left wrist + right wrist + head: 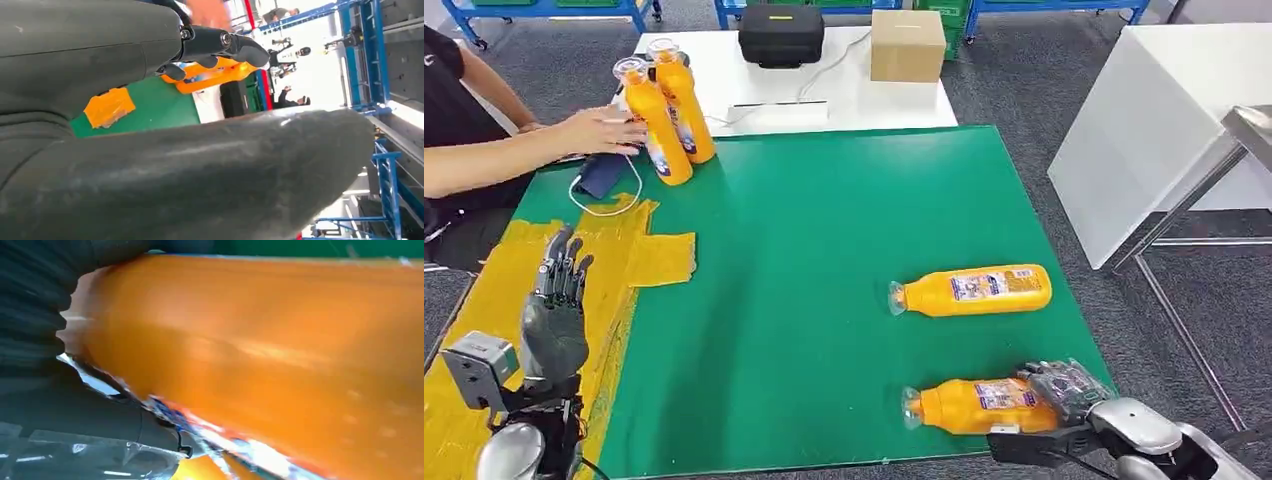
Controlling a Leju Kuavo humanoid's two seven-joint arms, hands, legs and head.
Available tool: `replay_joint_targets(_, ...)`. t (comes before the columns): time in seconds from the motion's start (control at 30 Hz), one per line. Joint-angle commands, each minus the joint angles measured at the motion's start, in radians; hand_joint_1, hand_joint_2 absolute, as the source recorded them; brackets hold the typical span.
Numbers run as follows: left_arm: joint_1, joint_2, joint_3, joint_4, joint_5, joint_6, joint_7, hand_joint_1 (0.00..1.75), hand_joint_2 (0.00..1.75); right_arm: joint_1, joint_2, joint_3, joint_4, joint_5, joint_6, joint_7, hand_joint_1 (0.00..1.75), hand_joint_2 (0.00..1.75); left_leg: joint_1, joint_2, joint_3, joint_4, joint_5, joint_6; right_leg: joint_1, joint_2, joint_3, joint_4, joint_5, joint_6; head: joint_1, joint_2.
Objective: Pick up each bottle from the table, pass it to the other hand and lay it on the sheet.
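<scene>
Lying in the right robot hand (1064, 392): near bottle (969, 405).

Base end of the near bottle (974, 405) covered by the fingers (1064, 385) of the right hand (1072, 392); contact under those fingers not discernible. In the right wrist view, bottle surface blurred, label print beside the thumb unreadable. Left hand (559, 300) wrist and forearm cut off at the head view's lower edge. In the left wrist view, standing bottles (215, 75) mostly hidden behind the dark fingers (225, 45), caps cut off. Person (484, 140) cropped at the edge, well beyond the left fingertips. Label text on the far lying bottle (974, 290) too small to read.
</scene>
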Motion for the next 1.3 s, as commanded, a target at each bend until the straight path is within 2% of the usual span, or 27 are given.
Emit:
replay_joint_targets(0.03, 0.079, -0.009, 0.046, -0.025, 0.012, -0.017, -0.017, 0.0, 0.0, 0.044, 0.209, -0.163, 0.009, -0.128, -0.074, -0.011, 1.75, 1.75, 0.001, 0.004, 0.002, -0.003, 0.0, -0.002, 0.002, 0.002, 0.001, -0.003, 0.001, -0.001, 0.0, 0.0)
replay_joint_targets(0.17, 0.137, -0.025, 0.062, -0.075, 0.053, -0.064, -0.01, 0.0, 0.0, 0.098, 0.279, -0.273, -0.147, -0.238, -0.116, -0.042, 1.75, 1.75, 0.002, 0.003, 0.0, -0.001, -0.002, -0.003, 0.002, 0.003, -0.002, -0.001, -0.001, -0.001, 0.0, 0.0)
replay_joint_targets(0.3, 0.184, -0.059, 0.063, -0.102, 0.124, -0.157, 0.058, 0.0, 0.0, 0.102, 0.441, -0.325, -0.247, -0.208, -0.194, -0.066, 1.75, 1.75, 0.003, 0.002, -0.003, -0.001, 0.0, -0.002, 0.002, 0.003, -0.005, 0.0, 0.0, -0.001, 0.0, 0.0)
replay_joint_targets(0.33, 0.193, -0.066, 0.058, -0.099, 0.174, -0.196, 0.092, 0.0, 1.75, 0.096, 0.452, -0.315, -0.262, -0.133, -0.24, -0.05, 1.75, 1.75, 0.003, 0.003, -0.003, -0.001, -0.001, -0.003, 0.002, 0.003, -0.004, 0.0, -0.001, -0.001, 0.0, 0.0)
replay_joint_targets(0.37, 0.203, -0.07, 0.051, -0.097, 0.218, -0.229, 0.128, 0.0, 1.75, 0.087, 0.485, -0.292, -0.272, -0.034, -0.283, -0.032, 1.75, 1.75, 0.003, 0.004, -0.002, -0.002, -0.002, -0.003, 0.002, 0.004, -0.004, -0.001, -0.001, -0.001, 0.0, 0.0)
replay_joint_targets(0.47, 0.226, -0.047, -0.017, -0.07, 0.36, -0.324, 0.212, 0.0, 1.75, 0.034, 0.544, -0.183, -0.257, 0.04, -0.289, -0.025, 1.75, 1.75, 0.003, 0.005, -0.003, -0.002, -0.001, -0.003, 0.003, 0.004, -0.006, -0.001, -0.001, -0.001, 0.0, 0.0)
replay_joint_targets(0.5, 0.232, -0.041, -0.047, -0.069, 0.38, -0.337, 0.218, 0.0, 1.75, 0.013, 0.567, -0.129, -0.239, 0.153, -0.332, -0.004, 1.75, 1.75, 0.003, 0.003, -0.005, -0.002, 0.0, -0.002, 0.003, 0.003, -0.007, 0.0, 0.0, -0.001, 0.0, 0.0)
replay_joint_targets(0.57, 0.234, -0.042, -0.066, -0.074, 0.375, -0.326, 0.223, 0.0, 1.75, 0.005, 0.591, -0.087, -0.22, 0.204, -0.348, 0.014, 1.75, 1.75, 0.003, 0.003, -0.006, -0.002, 0.0, -0.002, 0.003, 0.003, -0.008, -0.001, 0.0, -0.001, 0.0, 0.0)
replay_joint_targets(0.7, 0.23, -0.029, -0.076, -0.078, 0.384, -0.311, 0.228, 0.0, 1.75, 0.006, 0.572, -0.081, -0.22, 0.202, -0.364, 0.02, 1.75, 1.75, 0.003, 0.002, -0.005, -0.001, -0.001, -0.003, 0.003, 0.002, -0.008, 0.0, -0.001, -0.001, 0.0, 0.0)
replay_joint_targets(0.77, 0.21, -0.029, -0.107, -0.075, 0.343, -0.296, 0.228, 0.0, 1.75, -0.008, 0.612, -0.034, -0.182, 0.192, -0.336, -0.003, 1.75, 1.75, 0.003, 0.0, -0.007, -0.001, 0.0, -0.002, 0.003, 0.001, -0.009, 0.0, -0.001, -0.001, 0.0, 0.0)
replay_joint_targets(0.8, 0.186, -0.037, -0.14, -0.06, 0.324, -0.281, 0.241, 0.0, 1.75, -0.043, 0.631, 0.025, -0.132, 0.21, -0.326, 0.005, 1.75, 1.75, 0.003, 0.001, -0.006, -0.001, 0.0, -0.002, 0.003, 0.001, -0.008, 0.0, -0.001, -0.001, 0.0, 0.0)
replay_joint_targets(0.87, 0.148, -0.038, -0.192, -0.019, 0.374, -0.27, 0.276, 0.0, 1.75, -0.122, 0.664, 0.083, -0.032, 0.153, -0.316, 0.002, 1.75, 1.75, 0.004, 0.001, -0.005, -0.002, -0.001, -0.003, 0.004, 0.001, -0.006, -0.001, -0.002, -0.001, 0.0, 0.0)
replay_joint_targets(0.97, 0.103, -0.048, -0.259, -0.011, 0.344, -0.206, 0.232, 0.0, 1.75, -0.225, 0.707, 0.162, 0.08, 0.092, -0.304, -0.009, 1.75, 1.75, 0.003, 0.004, -0.005, -0.003, 0.001, -0.003, 0.003, 0.004, -0.007, -0.002, 0.001, -0.001, 0.0, 0.0)
replay_joint_targets(1.2, 0.105, -0.039, -0.265, -0.026, 0.346, -0.194, 0.24, 0.0, 1.75, -0.226, 0.696, 0.171, 0.067, 0.081, -0.309, -0.001, 1.75, 1.75, 0.003, -0.002, -0.006, -0.002, 0.003, -0.003, 0.003, -0.001, -0.007, 0.0, -0.001, -0.001, 0.0, 0.0)
replay_joint_targets(1.23, 0.102, -0.042, -0.264, -0.034, 0.307, -0.172, 0.206, 0.0, 1.75, -0.23, 0.695, 0.18, 0.067, 0.059, -0.291, -0.008, 1.75, 1.75, 0.003, -0.001, -0.006, -0.002, 0.003, -0.003, 0.003, -0.001, -0.008, 0.0, 0.0, -0.001, 0.0, 0.0)
replay_joint_targets(1.3, 0.061, -0.074, -0.288, -0.034, 0.277, -0.153, 0.204, 0.0, 1.75, -0.259, 0.759, 0.214, 0.103, 0.049, -0.274, -0.024, 1.75, 1.75, 0.003, 0.0, -0.008, -0.001, 0.003, -0.003, 0.003, 0.0, -0.009, 0.001, 0.0, -0.001, 0.0, 0.0)
